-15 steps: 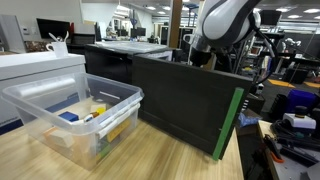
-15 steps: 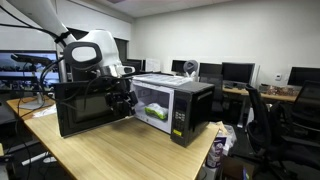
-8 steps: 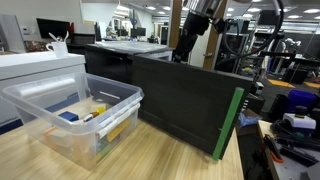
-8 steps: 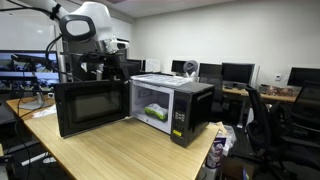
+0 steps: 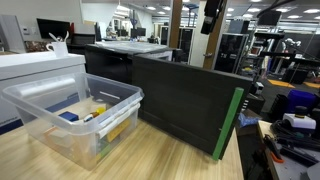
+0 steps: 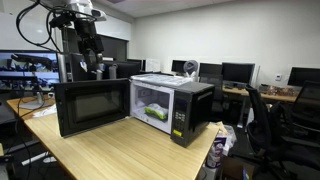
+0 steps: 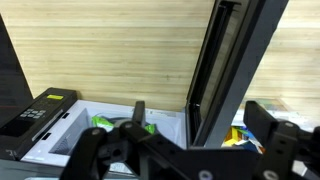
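Wood-grain tabletop (image 6: 120,150) w/ boxy microwave (image 6: 190,110), glossy blk door (image 6: 90,108).

Microwave (image 6: 175,105) sits on worktop (image 6: 120,150), door (image 6: 92,107) standing open to its side. Package (image 6: 155,113) inside the cavity. Bin (image 5: 75,115) on worktop just beside door's outer face, small items in it. Fingers (image 7: 268,120) well above door's top edge.

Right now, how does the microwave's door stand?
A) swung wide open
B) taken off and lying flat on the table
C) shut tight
A: in an exterior view the door stands swung out beside the microwave, and a green thing shows inside the open cavity.
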You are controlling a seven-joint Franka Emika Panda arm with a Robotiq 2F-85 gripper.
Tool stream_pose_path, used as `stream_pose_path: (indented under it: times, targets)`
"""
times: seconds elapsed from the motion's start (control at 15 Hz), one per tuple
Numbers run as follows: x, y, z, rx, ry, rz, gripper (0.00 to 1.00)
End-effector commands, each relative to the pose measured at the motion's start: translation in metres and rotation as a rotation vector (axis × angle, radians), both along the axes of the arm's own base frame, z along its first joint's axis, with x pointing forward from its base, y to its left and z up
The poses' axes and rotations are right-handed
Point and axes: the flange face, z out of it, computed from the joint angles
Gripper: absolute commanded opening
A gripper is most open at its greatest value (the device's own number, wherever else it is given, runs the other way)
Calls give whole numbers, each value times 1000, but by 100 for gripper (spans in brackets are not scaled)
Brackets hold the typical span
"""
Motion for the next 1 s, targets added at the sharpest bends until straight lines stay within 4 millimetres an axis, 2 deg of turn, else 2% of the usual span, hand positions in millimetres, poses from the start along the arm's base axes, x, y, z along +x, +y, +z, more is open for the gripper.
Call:
stream_pose_path:
  times: [0.0, 0.2, 0.4, 0.73, 0.8, 0.93]
  targets:
    - [-20, 12, -9, 61, 26, 169, 100]
    - [-32, 25, -22, 87, 34, 319, 100]
    - [-50, 52, -44, 114, 52, 491, 100]
    - [-83, 107, -75, 105, 86, 796, 100]
    - [-89, 115, -80, 101, 95, 845, 75]
    - [-93, 119, -92, 100, 120, 911, 68]
